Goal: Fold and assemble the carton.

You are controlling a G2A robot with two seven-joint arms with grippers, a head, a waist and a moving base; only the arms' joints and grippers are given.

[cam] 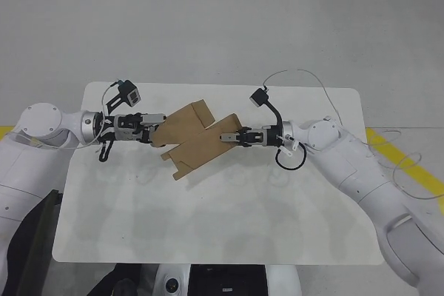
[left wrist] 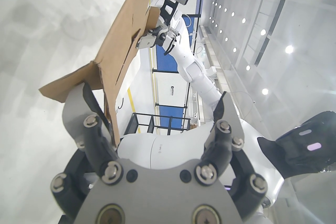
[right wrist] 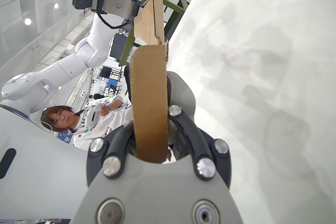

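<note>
A flat brown carton (cam: 196, 137) hangs in the air above the white table (cam: 207, 222), stretched between my two arms. My right gripper (cam: 223, 138) is shut on a flap at the carton's right end; in the right wrist view that flap (right wrist: 149, 93) runs straight down between the right gripper's (right wrist: 149, 78) fingers. My left gripper (cam: 154, 135) sits at the carton's left end. In the left wrist view the left gripper (left wrist: 153, 93) is wide open, and the carton (left wrist: 118, 51) rests edge-on against one finger (left wrist: 78, 104), apart from the other.
The table's front half below the carton is bare. A dark frame (cam: 29, 237) stands off the table's left front corner. A thin cable (cam: 318, 85) loops over the right arm near the back right edge.
</note>
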